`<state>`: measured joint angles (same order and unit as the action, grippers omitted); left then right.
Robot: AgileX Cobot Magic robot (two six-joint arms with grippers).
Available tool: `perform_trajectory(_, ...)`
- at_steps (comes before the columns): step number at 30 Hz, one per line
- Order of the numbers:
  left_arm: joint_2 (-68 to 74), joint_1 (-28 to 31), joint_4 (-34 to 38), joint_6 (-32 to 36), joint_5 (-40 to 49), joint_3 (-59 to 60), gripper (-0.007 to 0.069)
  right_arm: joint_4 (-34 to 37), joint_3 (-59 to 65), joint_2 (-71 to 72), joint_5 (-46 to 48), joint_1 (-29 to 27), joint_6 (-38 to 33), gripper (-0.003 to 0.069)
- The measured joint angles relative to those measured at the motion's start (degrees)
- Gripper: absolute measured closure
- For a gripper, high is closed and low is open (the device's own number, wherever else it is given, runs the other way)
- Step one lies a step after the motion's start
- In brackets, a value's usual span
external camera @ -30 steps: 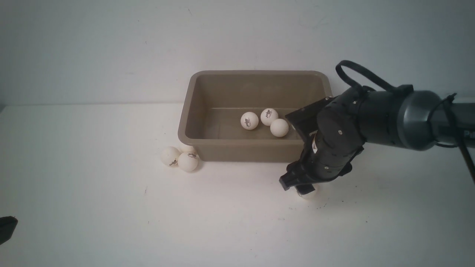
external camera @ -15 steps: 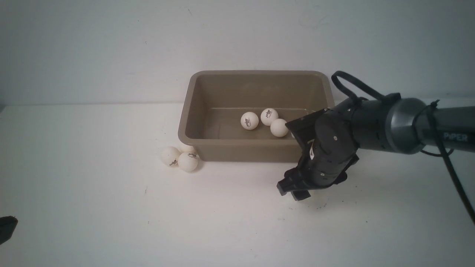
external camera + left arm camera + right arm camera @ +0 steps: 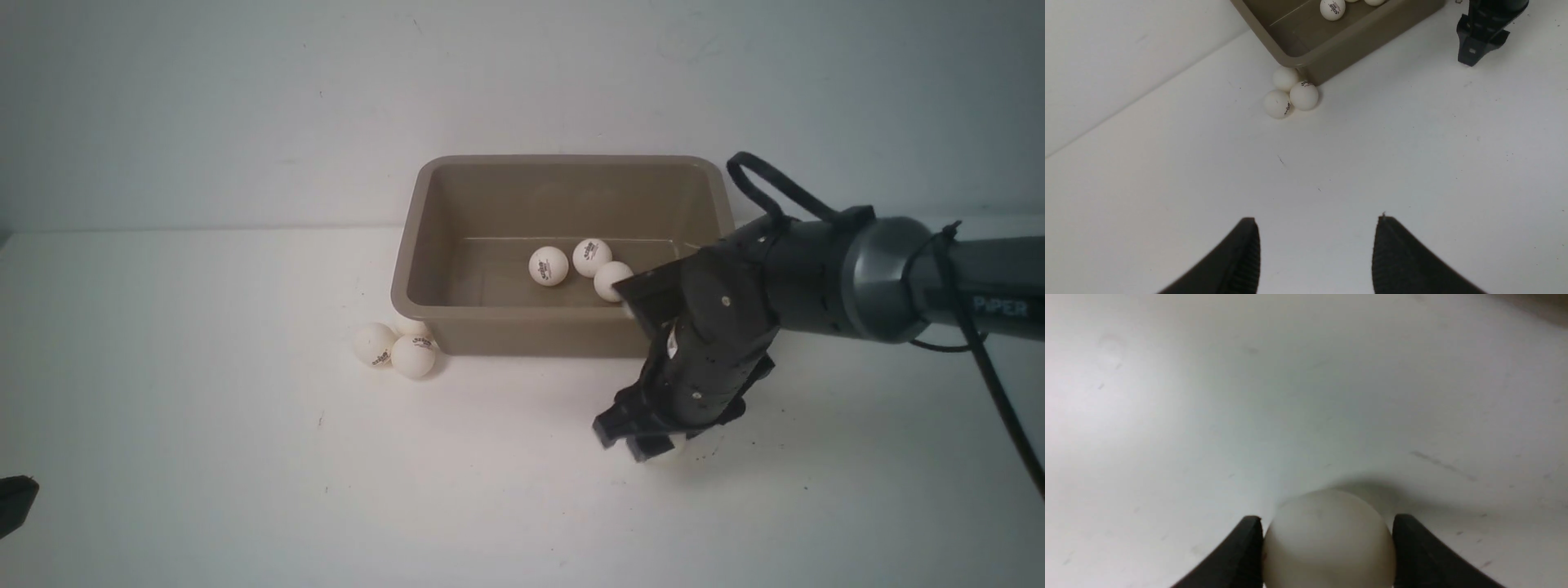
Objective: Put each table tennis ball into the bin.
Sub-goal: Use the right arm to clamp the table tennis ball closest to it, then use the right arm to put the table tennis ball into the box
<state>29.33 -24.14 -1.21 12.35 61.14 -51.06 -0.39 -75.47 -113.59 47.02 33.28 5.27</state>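
Front view: taupe bin [image 3: 531, 336] toward the back of the white surface [image 3: 245, 457], with three table tennis balls on its floor. Two of them [image 3: 549, 265] [image 3: 592, 257] show dark logos; the third [image 3: 608, 278] sits partly hidden behind the right arm [image 3: 816, 261]. Just outside the bin's near-left corner, a cluster of three more balls [image 3: 375, 344] [image 3: 414, 356] [image 3: 415, 327], packed close together, the rearmost against the bin wall. In front of the bin's right end, right claw [image 3: 633, 443] pointing down at the surface, with a pale sliver of the seventh ball [image 3: 684, 447] beside its fingers. Only a dark tip of the left claw at the far left edge.

Left wrist view: left claw [image 3: 1316, 222] over bare surface, fingers apart, nothing between them. Well ahead of it, the cluster beside the bin corner, and one logo ball visible inside the bin.

Right wrist view: seventh ball [image 3: 1327, 539] on the surface, shadow just behind it, fingers pressed against both of its sides. Right claw clamped on it.
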Motion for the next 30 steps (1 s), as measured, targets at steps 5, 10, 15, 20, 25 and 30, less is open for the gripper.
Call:
perform_trajectory(5, 0.0, 0.0, 0.0, 0.0, 0.0, 0.0, 0.0284, -1.6, 0.1, 7.9, -0.6, 7.5, -0.4, 0.0294)
perform_trajectory(10, 0.0, 0.0, -0.1, 0.0, 0.0, 0.0, 0.0284, -16.1, -8.0, 15.6, -6.8, 6.2, 10.8, 0.0294)
perform_trajectory(15, 0.0, 0.0, 0.3, 0.0, 0.0, 0.0, 0.0284, -19.9, -19.9, 10.5, -2.9, -2.6, 10.7, 0.0294)
perform_trajectory(20, 0.0, 0.0, 0.3, 0.0, 0.0, 0.0, 0.0284, -16.0, -27.5, 2.4, 1.7, -6.3, 1.2, 0.0294)
perform_trajectory(25, 0.0, 0.0, 0.4, -0.1, 0.1, 0.0, 0.0284, -10.5, -33.1, -6.9, 4.6, -6.6, -5.3, 0.0283)
perform_trajectory(30, 0.1, 0.0, 0.5, -0.5, 0.1, 1.6, 0.0284, -9.8, -35.2, -11.0, 7.0, -6.6, -5.3, 0.0165)
